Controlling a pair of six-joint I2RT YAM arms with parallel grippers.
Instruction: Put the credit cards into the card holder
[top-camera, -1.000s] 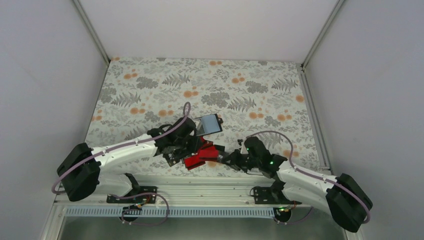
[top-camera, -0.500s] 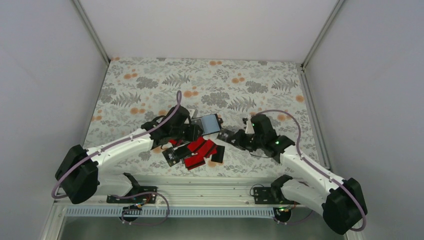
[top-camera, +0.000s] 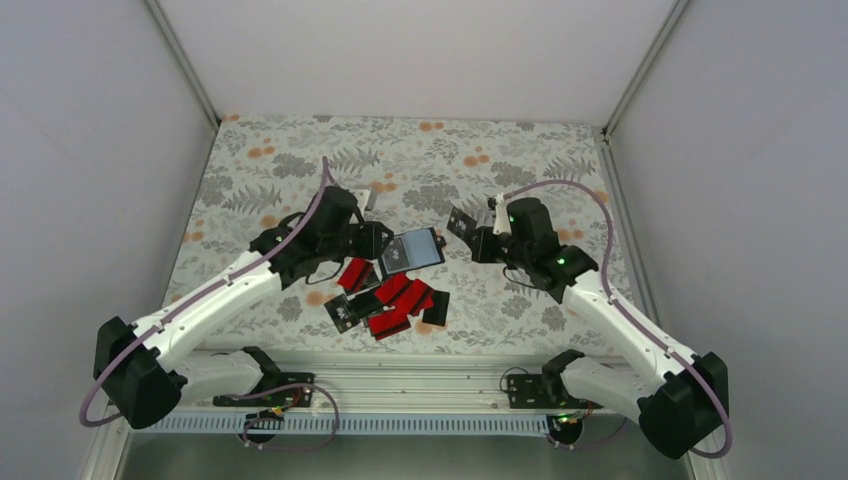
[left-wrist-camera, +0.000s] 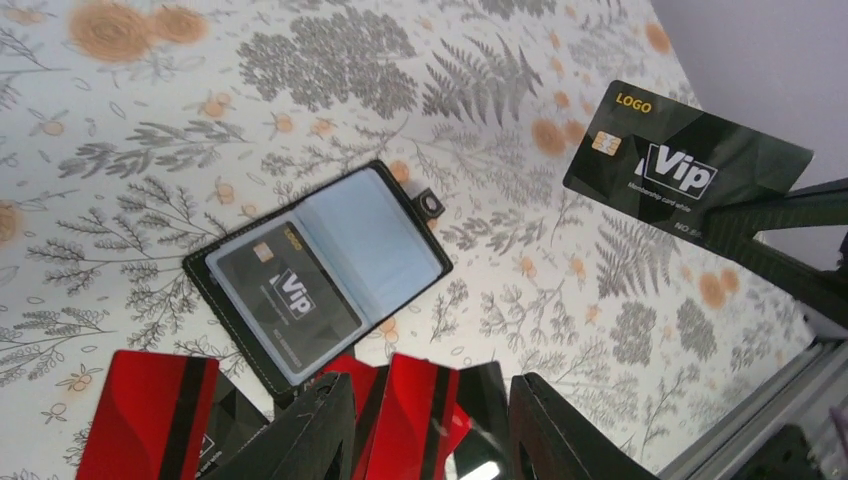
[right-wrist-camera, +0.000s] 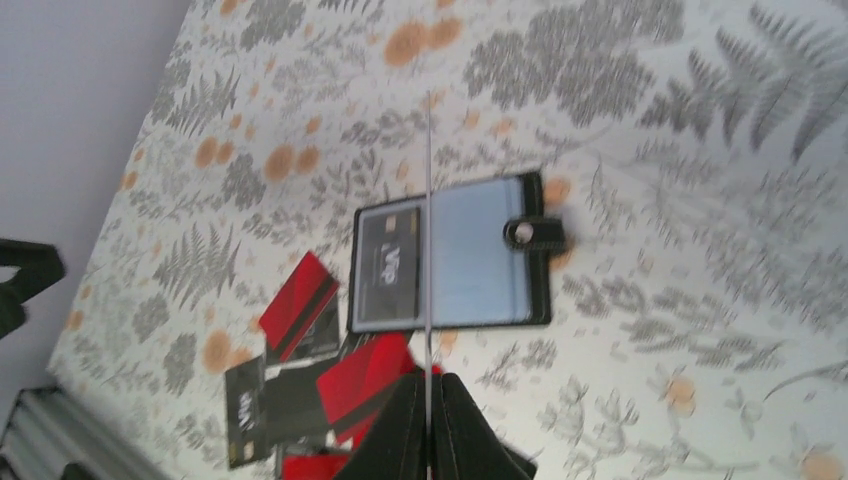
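- Floral tablecloth (top-camera: 300, 170) covers the whole table.
- Raised right of centre, the right gripper (top-camera: 482, 238) pinches a black card (top-camera: 461, 222).
- Fingers spread and empty, the left gripper (top-camera: 374, 240) hovers just beside the card holder (top-camera: 412, 250).
- That holder lies open, with one black card inside.
- Loose red and black credit cards (top-camera: 392, 303) lie just in front of it.
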